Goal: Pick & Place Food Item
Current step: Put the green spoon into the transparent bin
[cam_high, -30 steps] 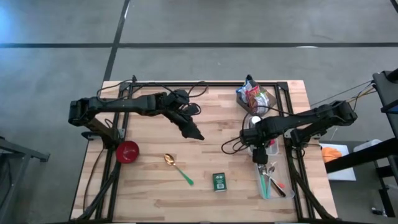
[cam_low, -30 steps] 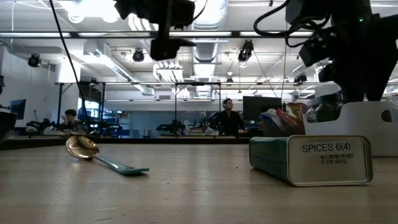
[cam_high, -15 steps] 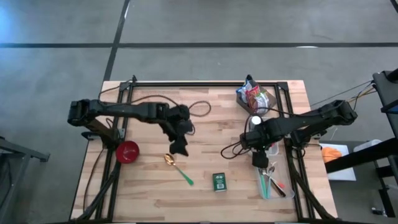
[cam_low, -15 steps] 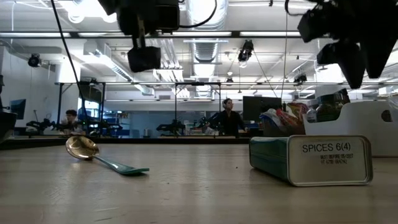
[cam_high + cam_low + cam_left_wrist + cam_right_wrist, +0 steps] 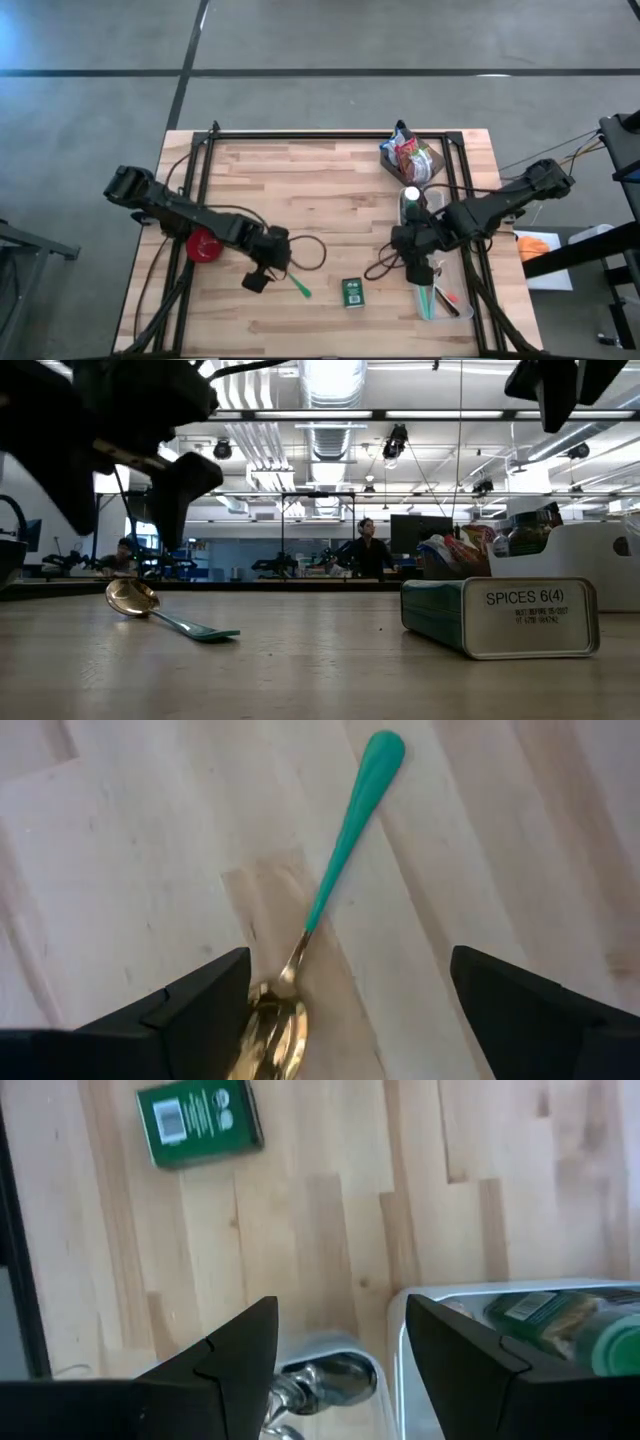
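left gripper (image 5: pixel 340 1010) hangs low over the spoon (image 5: pixel 335 885), its fingers spread wide on both sides of the gold bowl, grasping nothing. spoon lies flat on the table (image 5: pixel 330 190), green handle toward the spice tin (image 5: pixel 352 291). right gripper (image 5: pixel 340 1355) is over the white tray (image 5: pixel 455 285), fingers apart and empty. snack bag (image 5: pixel 408 155) is at the far edge.

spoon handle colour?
Teal green handle on the spoon, with a gold bowl. Clearest in the left wrist view.
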